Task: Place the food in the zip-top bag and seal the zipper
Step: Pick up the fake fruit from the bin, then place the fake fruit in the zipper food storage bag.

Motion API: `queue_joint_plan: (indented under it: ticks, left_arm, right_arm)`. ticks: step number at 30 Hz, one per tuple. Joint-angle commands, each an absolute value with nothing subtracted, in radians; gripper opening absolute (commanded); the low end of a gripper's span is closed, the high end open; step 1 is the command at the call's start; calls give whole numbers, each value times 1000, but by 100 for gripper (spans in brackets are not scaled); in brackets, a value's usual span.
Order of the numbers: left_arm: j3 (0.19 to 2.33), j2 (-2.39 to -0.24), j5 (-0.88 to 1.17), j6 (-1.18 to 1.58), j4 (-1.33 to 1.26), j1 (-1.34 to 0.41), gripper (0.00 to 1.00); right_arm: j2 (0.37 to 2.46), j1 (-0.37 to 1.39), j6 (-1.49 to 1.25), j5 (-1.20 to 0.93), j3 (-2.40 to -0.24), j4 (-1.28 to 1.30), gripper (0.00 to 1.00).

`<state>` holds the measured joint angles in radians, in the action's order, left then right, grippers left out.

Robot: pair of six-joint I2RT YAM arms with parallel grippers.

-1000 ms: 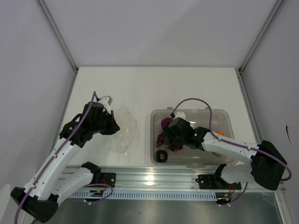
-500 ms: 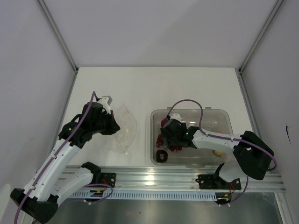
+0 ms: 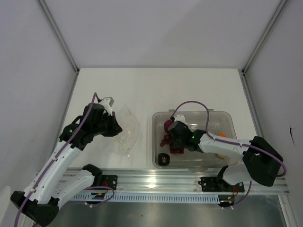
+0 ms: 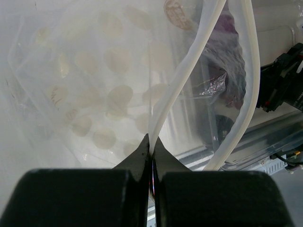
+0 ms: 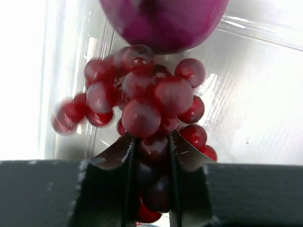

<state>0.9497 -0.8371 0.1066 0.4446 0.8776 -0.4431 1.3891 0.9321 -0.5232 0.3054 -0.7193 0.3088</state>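
Note:
The zip-top bag [image 3: 127,133] lies crinkled and transparent on the table left of the tub. My left gripper [image 3: 112,126] is shut on its mouth edge; in the left wrist view the pale zipper [image 4: 187,75] runs up from between the closed jaws [image 4: 152,147]. My right gripper [image 3: 174,141] reaches into the tub, its jaws shut on the dark red grape bunch [image 5: 142,101]. The purple round fruit [image 5: 163,21] sits just beyond the grapes. A small blackish lump [image 3: 163,158] lies at the tub's near left corner, and an orange ball [image 3: 222,135] shows behind the right arm.
The clear rigid tub [image 3: 228,115] stands right of centre. A metal rail [image 3: 156,178] runs along the near edge with both arm bases on it. White walls and frame posts close in the table on the left, right and back.
My right gripper's jaws have closed from wide open onto the grape bunch. The left gripper and the bag have stayed put.

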Motion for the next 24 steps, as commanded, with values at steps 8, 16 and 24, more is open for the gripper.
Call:
queue_joint_plan:
  ticks: [8, 16, 24]
  left_arm:
    - [945, -828, 132, 446, 850, -449, 1]
    - [936, -838, 146, 449, 839, -449, 0]
    - [927, -850, 155, 453, 827, -449, 1]
  right_arm:
    - [1174, 937, -526, 284, -726, 359, 12]
    - [1054, 937, -512, 243, -831, 445, 9]
    - [1048, 953, -508, 141, -1012, 454, 11]
